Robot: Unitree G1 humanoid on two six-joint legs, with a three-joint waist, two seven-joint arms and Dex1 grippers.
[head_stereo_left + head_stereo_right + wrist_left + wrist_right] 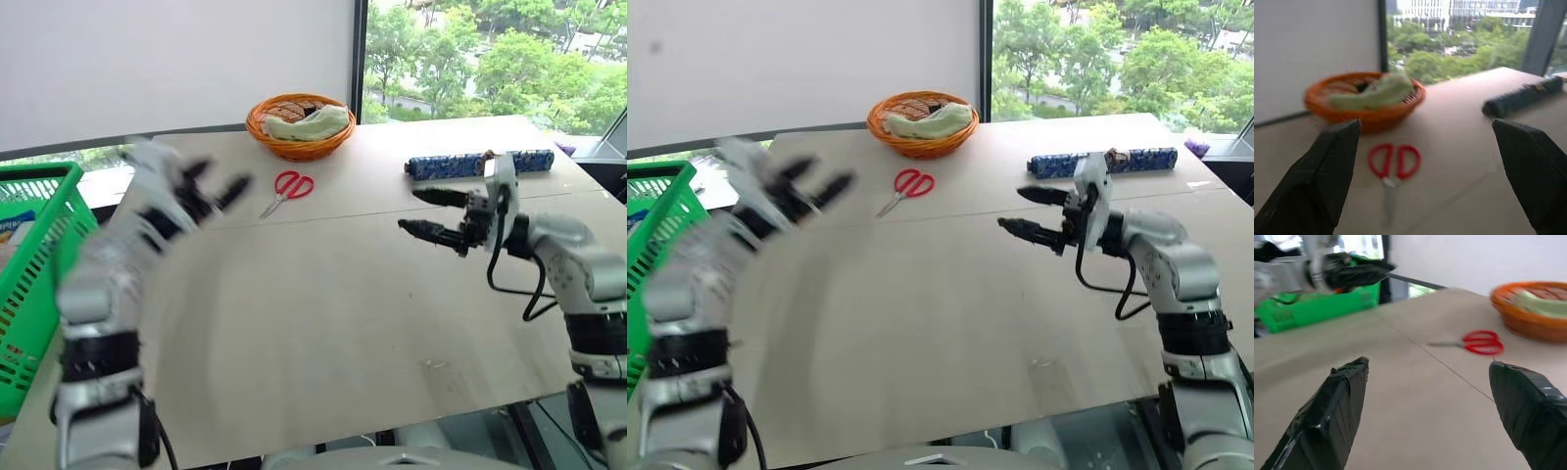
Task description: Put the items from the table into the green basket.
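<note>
Scissors point(287, 190), red-handled, lie flat on the tabletop point(343, 313), blades toward the robot's left-front, handles toward the orange wicker bowl point(300, 125). They sit just in front of the bowl, apart from it, nothing touching them. Bowl is at the table's far edge by the window, w/ a pale green cloth point(312, 123) and some brown pieces inside.

Long blue patterned roll point(480, 163) lies on its side at far right of the table, well apart from the scissors, roughly parallel to the far edge. A small dark bit sits at its middle; can't tell what.

Green basket point(34, 264), lattice-sided plastic, stands off the table's left edge; something w/ blue and yellow print is partly visible inside, too hidden to name.

L gripper point(209, 191) is in the air over the left part of the table, btwn basket and scissors, blurred, fingers spread wide, empty. In the left wrist view the scissors lie btwn its two fingers point(1327, 176) w/ bowl beyond.

R gripper point(431, 215) hovers above the table's right side, near side of the roll, pointing roughly level toward the robot's left. Fingers point(1337, 406) spread apart, holding nothing, clear of roll and scissors.
</note>
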